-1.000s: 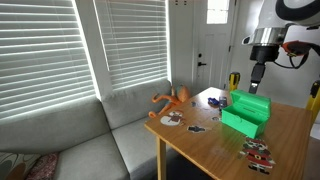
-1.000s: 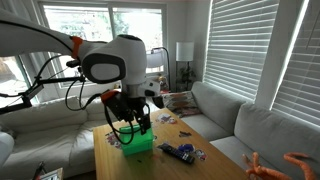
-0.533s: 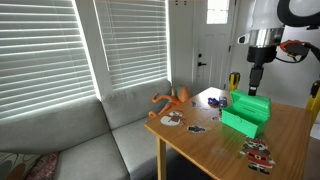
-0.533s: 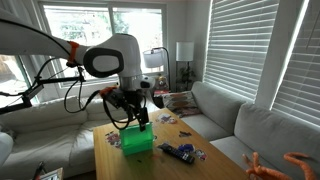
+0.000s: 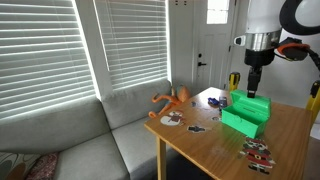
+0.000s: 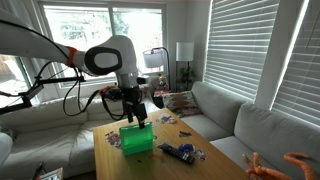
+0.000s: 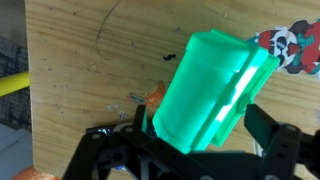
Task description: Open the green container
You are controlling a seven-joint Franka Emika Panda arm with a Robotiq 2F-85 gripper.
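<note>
The green container (image 5: 246, 113) is a bright green box with its lid open, standing on the wooden table (image 5: 210, 145); it also shows in an exterior view (image 6: 138, 140). My gripper (image 5: 253, 90) hangs straight down over its far end (image 6: 138, 120). In the wrist view the container (image 7: 205, 80) fills the space between my two black fingers. The gripper (image 7: 205, 118) is open, with one finger on each side of the box. I cannot tell whether the fingers touch it.
An orange toy (image 5: 172, 98) lies at the table's far corner. A yellow object (image 5: 234, 80) stands behind the container. Small printed items (image 5: 258, 152) lie near the front edge, and a blue packet (image 6: 180, 152) lies beside the box. A grey sofa (image 5: 70, 140) borders the table.
The arm has shifted slightly over the container and the wrist has turned a little. The container has stayed in place with its lid open.
</note>
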